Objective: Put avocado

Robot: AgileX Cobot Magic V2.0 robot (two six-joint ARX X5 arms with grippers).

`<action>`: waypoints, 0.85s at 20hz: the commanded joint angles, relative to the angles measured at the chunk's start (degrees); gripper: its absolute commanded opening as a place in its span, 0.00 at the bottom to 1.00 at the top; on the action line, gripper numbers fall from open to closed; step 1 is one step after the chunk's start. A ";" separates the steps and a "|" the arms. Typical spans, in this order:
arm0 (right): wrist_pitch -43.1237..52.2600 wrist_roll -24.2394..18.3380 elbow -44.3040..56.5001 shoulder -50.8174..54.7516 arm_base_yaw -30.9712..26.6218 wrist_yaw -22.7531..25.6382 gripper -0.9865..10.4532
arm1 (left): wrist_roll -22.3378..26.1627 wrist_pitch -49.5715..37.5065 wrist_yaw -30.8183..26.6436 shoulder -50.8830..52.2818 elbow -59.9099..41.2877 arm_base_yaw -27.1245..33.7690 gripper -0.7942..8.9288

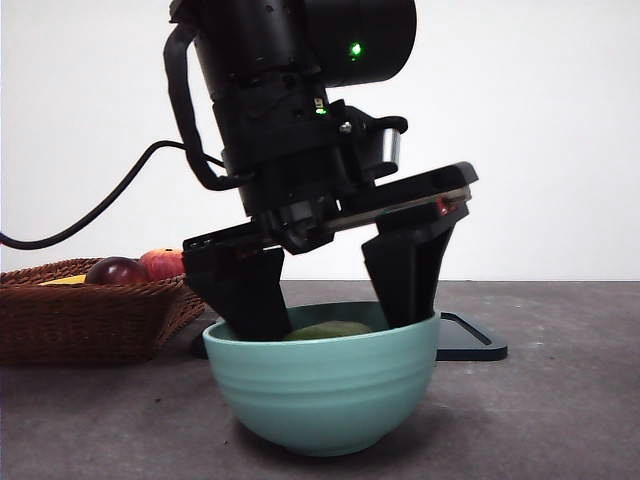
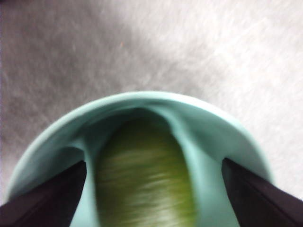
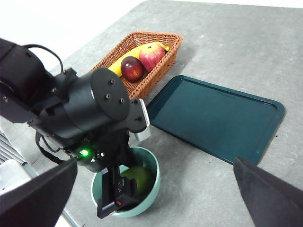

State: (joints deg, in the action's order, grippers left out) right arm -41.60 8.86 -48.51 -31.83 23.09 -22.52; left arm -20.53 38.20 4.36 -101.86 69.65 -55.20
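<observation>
Over on the left of the front view sits the wicker basket (image 1: pixel 90 320), with the dark maroon fruit (image 1: pixel 116 270) and the red-orange fruit (image 1: pixel 163 263) peeking over its rim, and from above the right wrist view adds a banana (image 3: pixel 124 59) tucked in beside them, none of it in play. Moving to the middle, here is the action: the left end effector (image 1: pixel 330 290) is down inside the teal bowl (image 1: pixel 330 385), jaws spread wide, one on each side of the avocado (image 1: pixel 328 330), and its own wrist view shows clear gaps between both jaws and the fruit, so it is open and gripping nothing. The avocado lies low in the bowl, its olive-green top just showing above the rim in the front view, and it seems to rest on the bowl's floor, though the contact itself is hidden. So which way is this going? Judging from the pictures, the fruit has just been released here. Carrying on right, the dark green tray (image 3: pixel 215 118) lies flat on the grey surface (image 1: pixel 560 400) just behind the bowl, with nothing on it. The right end effector (image 3: pixel 156 198) hangs high over the scene, jaws wide apart, holding nothing and simply waiting.
</observation>
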 commanded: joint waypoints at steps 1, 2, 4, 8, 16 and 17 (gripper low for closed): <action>0.42 -0.17 -1.01 -0.13 0.31 -0.17 0.56 | -1.20 -0.13 0.13 -0.28 2.36 -0.92 0.56; 0.42 -0.24 -1.01 -0.13 0.31 -0.15 0.56 | -1.20 -0.07 0.13 0.61 2.86 -1.11 0.56; 0.42 -0.33 -1.01 -0.13 0.31 -0.15 0.56 | -1.57 -0.02 0.13 3.37 3.58 -1.77 0.56; 0.42 -0.31 -1.01 -0.13 0.31 -0.15 0.56 | -2.14 4.39 -0.79 12.33 3.85 -2.99 0.56; 0.35 -0.31 -1.01 -0.15 0.31 -0.15 0.56 | -2.23 17.64 -20.33 38.45 3.78 -6.64 0.56; 0.35 -0.31 -1.01 -0.15 0.31 -0.15 0.56 | -2.54 19.87 -21.53 41.40 3.78 -6.64 0.56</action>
State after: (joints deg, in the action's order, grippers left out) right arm -41.60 8.84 -48.51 -31.83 23.09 -22.52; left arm -22.44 58.33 -16.84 -59.86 72.20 -61.12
